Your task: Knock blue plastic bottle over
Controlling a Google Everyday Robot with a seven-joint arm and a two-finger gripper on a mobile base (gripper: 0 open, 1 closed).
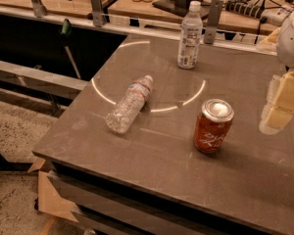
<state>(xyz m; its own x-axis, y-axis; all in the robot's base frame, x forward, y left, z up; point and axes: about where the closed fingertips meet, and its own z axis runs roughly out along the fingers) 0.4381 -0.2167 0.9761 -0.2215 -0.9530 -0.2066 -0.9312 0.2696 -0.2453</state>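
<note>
A: Well, nearest: a red can [213, 126], upright; left, a crinkled clear bottle [130, 104] lying on the matte tabletop [137, 165].
B: And the tool [278, 112]?
A: Pale, blocky, right edge; open or closed, cannot tell. Farthest, the smooth blue plastic bottle [188, 35] stands upright.

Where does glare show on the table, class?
Camera view: a bright ring-shaped reflection arcs over the table, broken where the lying clear bottle crosses it; the upright blue plastic bottle stands near its far rim; the top of the red can gleams; the gripper hangs at the right edge.
</note>
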